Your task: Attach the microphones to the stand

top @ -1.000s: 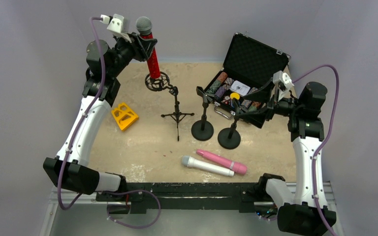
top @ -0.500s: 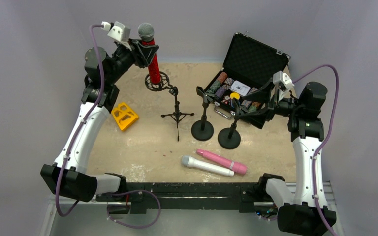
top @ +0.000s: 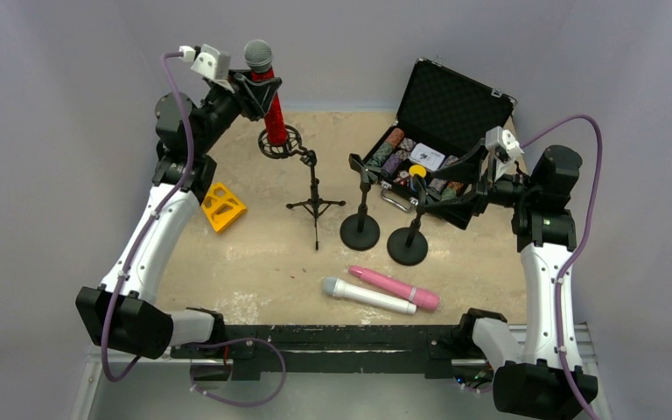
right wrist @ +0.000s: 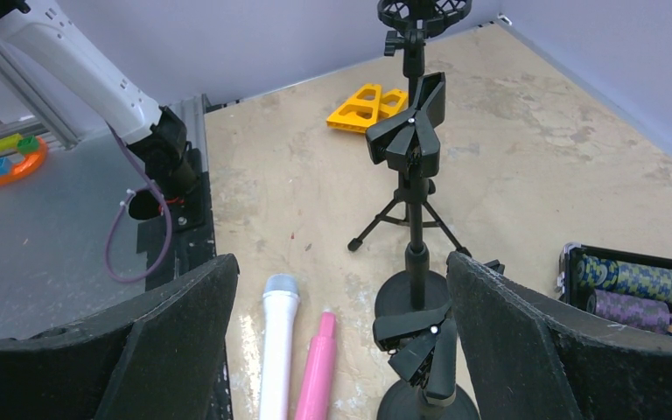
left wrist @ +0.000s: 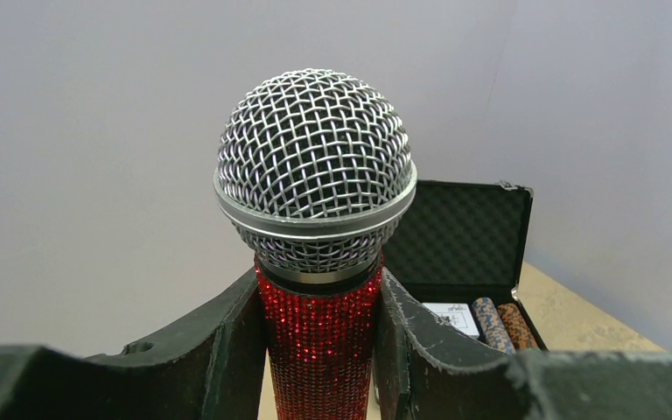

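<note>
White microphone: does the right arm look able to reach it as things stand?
Probably yes. The right gripper hangs open and empty, and the white microphone lies uncovered on the table near that arm's base. The pink microphone close beside it may crowd a grasp.

Left wrist view: red microphone [left wrist: 319, 341] is cut off at the bottom edge, its flanks covered by the left gripper [left wrist: 319, 376] fingers [left wrist: 219, 359]. Top view: its tail meets the ring mount [top: 278, 143], possibly seated, can't tell. Right wrist view: white microphone [right wrist: 276, 350], pink microphone [right wrist: 317, 372] and nearest stand base [right wrist: 420, 404] are cropped at the bottom. Case [top: 455, 101] contents look like poker chips and a deck of cards.
</note>
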Robot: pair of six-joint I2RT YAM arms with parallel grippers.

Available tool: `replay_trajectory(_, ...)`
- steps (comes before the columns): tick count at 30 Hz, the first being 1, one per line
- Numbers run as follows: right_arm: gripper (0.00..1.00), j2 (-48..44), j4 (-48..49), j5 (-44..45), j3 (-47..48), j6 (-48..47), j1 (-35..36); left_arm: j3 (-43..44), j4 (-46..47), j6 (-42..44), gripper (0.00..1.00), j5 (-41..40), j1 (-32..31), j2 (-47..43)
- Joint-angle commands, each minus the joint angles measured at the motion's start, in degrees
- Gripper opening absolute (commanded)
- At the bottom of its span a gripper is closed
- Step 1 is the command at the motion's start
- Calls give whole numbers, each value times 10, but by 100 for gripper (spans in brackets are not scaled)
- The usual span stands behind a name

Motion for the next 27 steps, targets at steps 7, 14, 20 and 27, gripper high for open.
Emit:
replay_trajectory(7,93,-7,18,-19,1,6,-4,-23,34,-25,0,-18,3,4)
replay_trajectory(14,93,-5,19,-21,1,7,-4,-54,-3,13,0,-23,3,-25)
replay_trajectory(20,93,-7,21,-21,1,7,-4,-57,-17,7,0,-3,3,-23)
replay_trajectory(27,93,-11,21,-23,1,8,-4,-81,19,-50,0,-57,3,-21)
